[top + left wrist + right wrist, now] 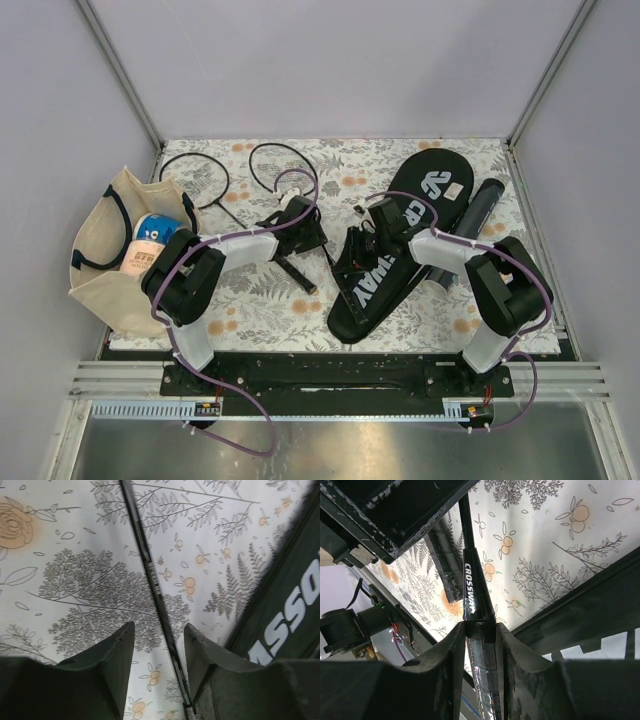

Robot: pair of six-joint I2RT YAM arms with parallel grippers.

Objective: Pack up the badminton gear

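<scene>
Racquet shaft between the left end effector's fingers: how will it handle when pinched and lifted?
Thin and glossy, the racquet shaft may slip or twist in the left end effector, whose fingers stand apart on either side. It looks light, probably stiff with slight flex. It runs out of view both ways, so an off-balance pinch may let it tilt.

High rear overview — two close wrist views

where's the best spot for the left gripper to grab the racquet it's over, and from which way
The thin shaft of the racquet, taken at a slant from above. It runs low along the cloth right between the left gripper's open fingers, so closing squarely across it should catch it. Stay on this bare stretch, clear of the cover.
</scene>
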